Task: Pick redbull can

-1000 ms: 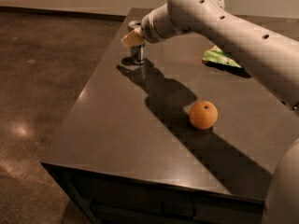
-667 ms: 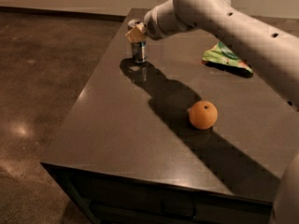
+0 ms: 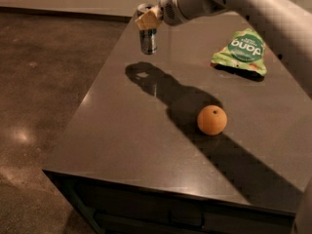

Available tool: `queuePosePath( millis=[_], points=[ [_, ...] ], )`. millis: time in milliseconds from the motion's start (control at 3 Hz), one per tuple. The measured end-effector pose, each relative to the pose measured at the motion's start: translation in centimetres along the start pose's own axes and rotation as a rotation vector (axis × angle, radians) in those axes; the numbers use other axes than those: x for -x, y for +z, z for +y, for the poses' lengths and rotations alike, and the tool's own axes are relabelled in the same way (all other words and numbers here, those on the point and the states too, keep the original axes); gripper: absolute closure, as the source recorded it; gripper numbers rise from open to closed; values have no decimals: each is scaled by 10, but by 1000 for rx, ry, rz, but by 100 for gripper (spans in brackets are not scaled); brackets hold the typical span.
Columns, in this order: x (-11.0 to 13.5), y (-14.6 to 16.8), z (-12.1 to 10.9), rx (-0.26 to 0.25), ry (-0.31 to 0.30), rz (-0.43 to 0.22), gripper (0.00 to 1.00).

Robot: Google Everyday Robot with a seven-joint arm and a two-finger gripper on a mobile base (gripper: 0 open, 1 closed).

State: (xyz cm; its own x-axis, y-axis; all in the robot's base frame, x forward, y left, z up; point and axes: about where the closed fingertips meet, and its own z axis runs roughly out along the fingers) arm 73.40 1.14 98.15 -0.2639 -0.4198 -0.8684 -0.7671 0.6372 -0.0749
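Camera view has the hand [image 3: 148, 19] clamped around the top of the redbull can [image 3: 147, 39], which hangs clear above the bench [image 3: 122, 130], shadow apart below; the pick looks essentially done, with only a steady hold left

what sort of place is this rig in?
Probably an office snack area or lab mock-up: dark grey counter, polished brown concrete floor, green snack bag, round orange. The gripper holds the slim silver-blue redbull can above the counter's far-left corner.
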Motion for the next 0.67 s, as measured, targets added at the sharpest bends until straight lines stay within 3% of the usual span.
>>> queuePosePath(
  millis=[667],
  points=[
    [27,-30,4,97,-63,11,100]
  ],
)
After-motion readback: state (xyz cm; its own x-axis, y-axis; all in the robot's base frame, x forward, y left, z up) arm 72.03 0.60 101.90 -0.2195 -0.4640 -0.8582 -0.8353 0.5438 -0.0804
